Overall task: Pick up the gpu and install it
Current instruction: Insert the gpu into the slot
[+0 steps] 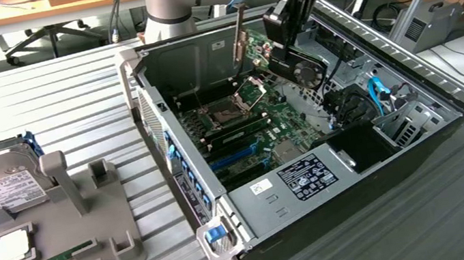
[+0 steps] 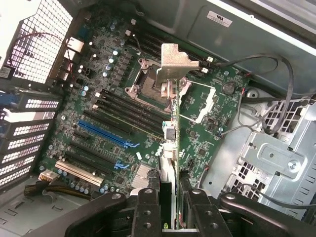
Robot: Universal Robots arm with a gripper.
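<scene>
Black two-finger gripper (image 2: 170,213): jaws clamped on black-shrouded, green-board gpu (image 1: 302,66) | gpu: exterior view's upper centre, held upright over open black computer case (image 1: 365,220) | orientation: silver bracket rearward, likely aligning card edge with green motherboard (image 2: 118,94) slots

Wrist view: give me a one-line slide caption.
The gripper clamps the gpu edge-on above the motherboard inside the open computer case.

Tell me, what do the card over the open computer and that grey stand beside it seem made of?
The gpu: its black face looks like matte plastic; its end bracket gleams silver, likely bare sheet metal. The grey stand: dull, even colour, blocky shapes, probably plastic.
</scene>
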